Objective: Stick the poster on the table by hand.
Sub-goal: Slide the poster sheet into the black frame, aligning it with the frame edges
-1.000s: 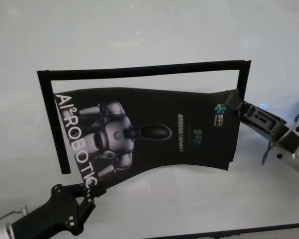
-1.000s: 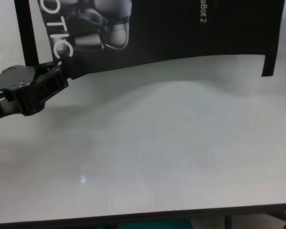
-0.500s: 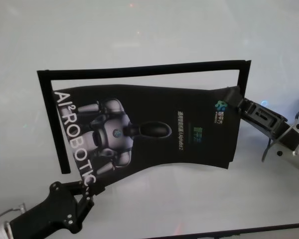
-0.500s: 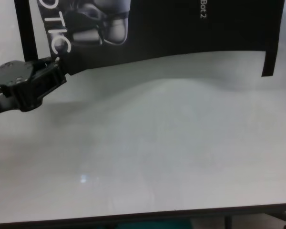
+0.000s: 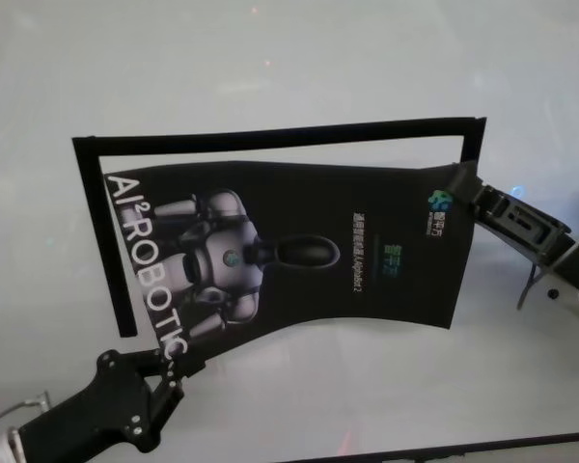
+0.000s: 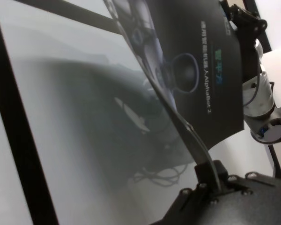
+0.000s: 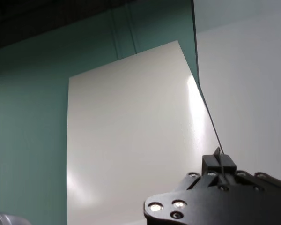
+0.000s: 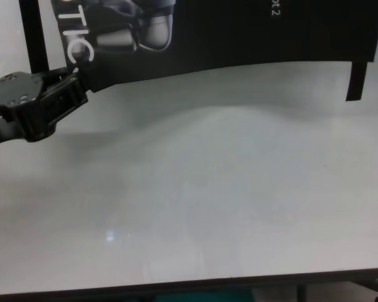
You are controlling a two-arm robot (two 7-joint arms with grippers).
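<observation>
A teal wall [image 7: 33, 117] stands behind.

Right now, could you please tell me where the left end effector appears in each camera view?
Head view: the left end effector is at lower left, pinching the poster at its near left corner.
Chest view: at the left edge.
Left wrist view: along the bottom.
Right wrist view: not in it.
Shared landmark: the poster.

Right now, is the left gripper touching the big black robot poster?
Touching: in the left wrist view the left gripper has the large black flexible poster's edge pinched between its fingers.
</observation>
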